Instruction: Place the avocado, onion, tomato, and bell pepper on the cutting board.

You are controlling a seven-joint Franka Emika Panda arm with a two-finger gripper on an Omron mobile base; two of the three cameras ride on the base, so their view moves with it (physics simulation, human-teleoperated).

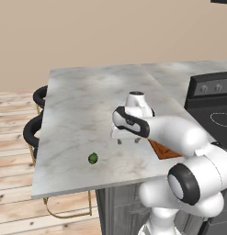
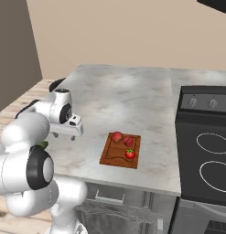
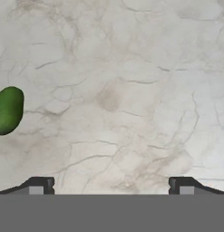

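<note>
The avocado (image 1: 93, 159) lay alone on the marble counter (image 1: 78, 105), off to the left of the gripper (image 1: 128, 141) and a little nearer the counter's front edge; in the hand view the avocado (image 3: 7, 110) sat at the left border, well outside the line between the two tips. The gripper (image 2: 63, 135) hovered above bare marble, released, jaws spread wide, nothing between them, pointing down.

To the gripper's right, the cutting board (image 2: 120, 151) rested near the front edge, well apart from the avocado. It carried three red items: a pale red ball (image 2: 116, 136), a darker red piece (image 2: 128, 141) and a tomato (image 2: 130, 154) with a green top. Which of the first two was the onion and which the bell pepper, cannot tell. So the avocado looked like the last item to move.

Handling, by judgement: small, light, firm, smooth-skinned and rounded, so likely to roll or squirt out if pinched off centre. Best taken across its short width at the widest middle, fingers coming straight down on either side, moderate squeeze. The gripper would need to shift left first.
</note>
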